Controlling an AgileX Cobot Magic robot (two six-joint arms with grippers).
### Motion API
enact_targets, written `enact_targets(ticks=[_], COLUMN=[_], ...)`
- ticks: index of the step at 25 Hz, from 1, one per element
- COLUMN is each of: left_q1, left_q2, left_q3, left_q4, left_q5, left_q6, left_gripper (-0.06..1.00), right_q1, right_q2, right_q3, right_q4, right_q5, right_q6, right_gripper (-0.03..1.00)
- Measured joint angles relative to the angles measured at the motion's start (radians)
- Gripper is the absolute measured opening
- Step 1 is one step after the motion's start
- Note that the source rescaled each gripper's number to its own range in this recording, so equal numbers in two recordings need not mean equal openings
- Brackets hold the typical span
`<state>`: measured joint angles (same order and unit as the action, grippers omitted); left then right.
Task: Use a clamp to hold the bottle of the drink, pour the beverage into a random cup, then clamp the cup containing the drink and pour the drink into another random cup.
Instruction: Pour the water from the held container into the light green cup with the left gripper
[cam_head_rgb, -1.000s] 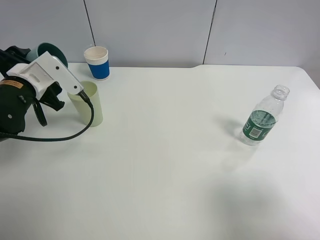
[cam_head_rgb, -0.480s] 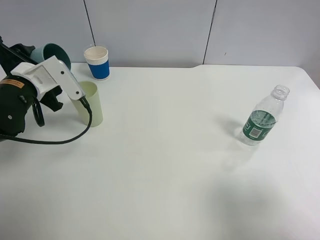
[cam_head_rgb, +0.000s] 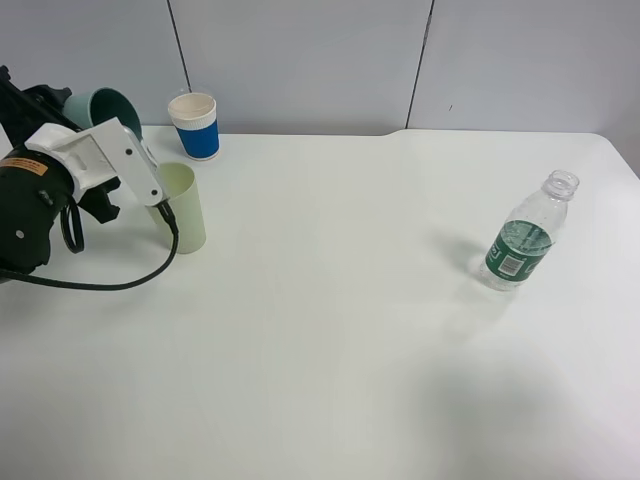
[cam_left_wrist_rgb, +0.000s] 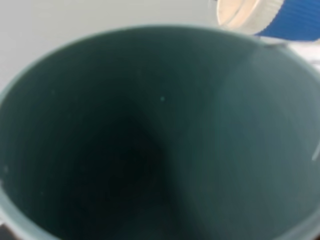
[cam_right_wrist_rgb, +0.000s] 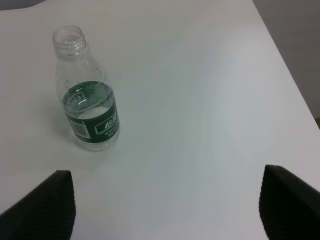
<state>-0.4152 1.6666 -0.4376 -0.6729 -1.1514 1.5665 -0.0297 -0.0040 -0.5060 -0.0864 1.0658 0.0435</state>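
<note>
My left gripper is shut on a dark teal cup and holds it tilted in the air, just above and left of a pale green cup standing on the table. The left wrist view is filled by the teal cup's inside, which looks empty. A blue paper cup stands behind them. An open clear bottle with a green label stands upright at the right, part full. My right gripper is open, with the bottle ahead of it and apart from it.
The white table has its back edge against a grey wall. A black cable from the left arm loops over the table in front of the pale green cup. The blue cup's rim shows in the left wrist view.
My left gripper has turned a little, about in place, with the teal cup, which uncovers more of the pale green cup. The bottle and the blue cup have not moved.
</note>
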Motion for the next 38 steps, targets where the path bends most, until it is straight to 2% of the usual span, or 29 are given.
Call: enact_targets(ticks=[11,27,38], left_q1=[0.000,0.000,0.000], left_q2=[0.000,0.000,0.000], left_q3=[0.000,0.000,0.000], left_q4=[0.000,0.002,0.029], left_q5=[-0.002,-0.022,-0.041], left_q6=[0.076,0.126,0.252], left_gripper=[0.03,0.03,0.03], right_q1=[0.000,0.000,0.000], right_q2=[0.000,0.000,0.000], right_q3=[0.000,0.000,0.000], right_q4=[0.000,0.000,0.000], right_q5=[0.000,0.000,0.000], right_q6=[0.000,0.000,0.000], right_gripper=[0.44,0.44,0.44])
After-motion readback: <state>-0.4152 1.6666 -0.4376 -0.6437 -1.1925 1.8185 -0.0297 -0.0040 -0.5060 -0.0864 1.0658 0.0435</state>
